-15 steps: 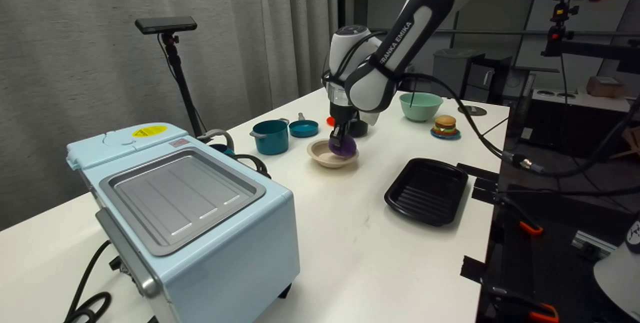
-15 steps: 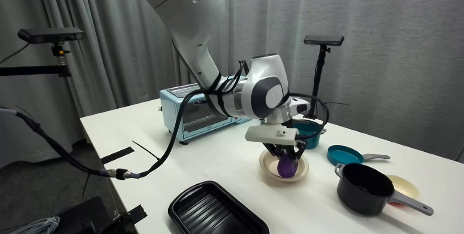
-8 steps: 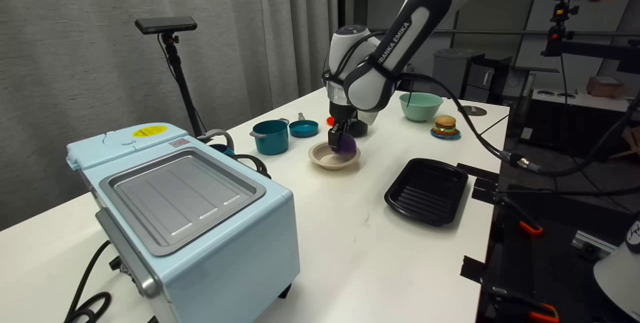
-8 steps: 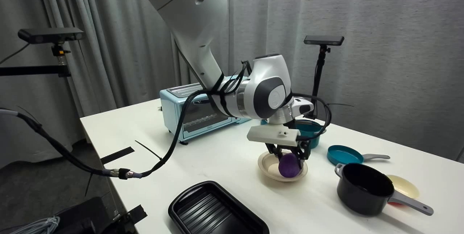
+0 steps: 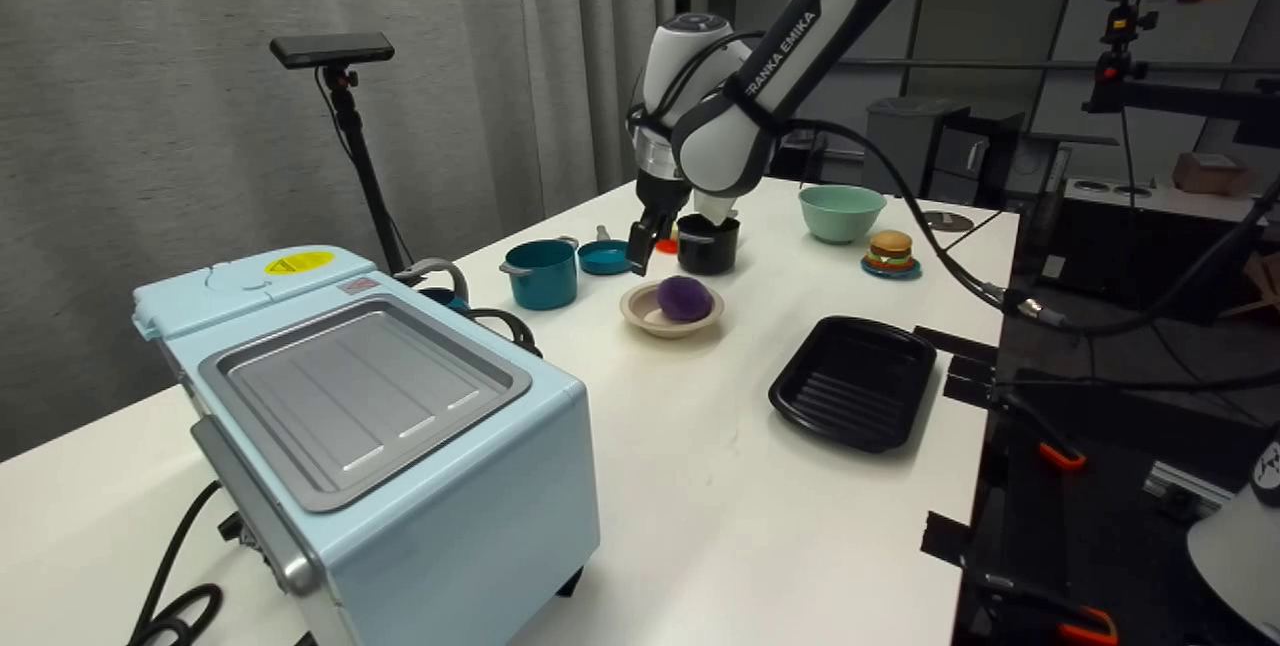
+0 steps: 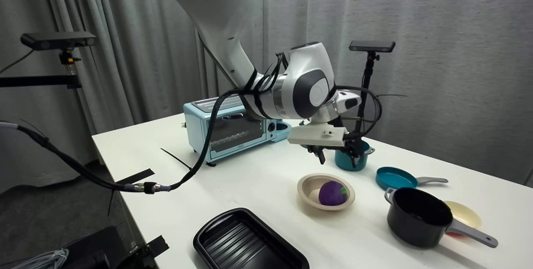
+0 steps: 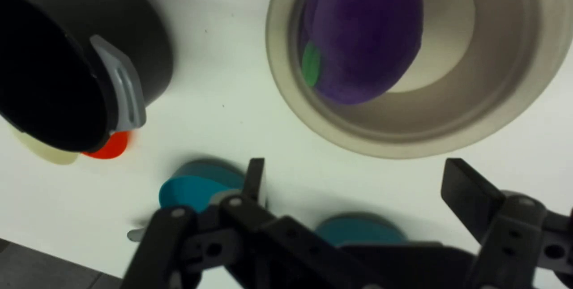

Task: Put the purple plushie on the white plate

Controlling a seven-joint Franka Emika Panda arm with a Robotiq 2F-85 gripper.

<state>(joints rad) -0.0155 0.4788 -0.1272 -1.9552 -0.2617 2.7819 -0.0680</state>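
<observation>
The purple plushie [image 6: 332, 193], rounded with a small green patch, rests inside the white plate [image 6: 306, 196], a cream, bowl-like round dish on the table. Both exterior views show this. From above in the wrist view, the plushie [image 7: 367, 29] lies against one side of the plate [image 7: 385, 148], apart from my fingers. My gripper [image 6: 338, 162] hangs above and behind the plate, its jaws wide apart with nothing held. In the wrist view, bare table and the plate's edge show between the fingertips of the gripper [image 7: 356, 161].
Near the plate stand a teal pot [image 5: 545, 276], a teal pan [image 6: 395, 177] and a black pot [image 6: 418, 219] with a long handle. A black ridged tray [image 5: 855, 381] lies in front. The blue toaster oven [image 5: 480, 466], green bowl [image 5: 842, 213] and toy burger [image 5: 890, 254] are farther off.
My gripper opened and let go of the purple plushie, then rose and drew back from the plate. The plushie stays in the plate, tipped over so its green patch shows.
</observation>
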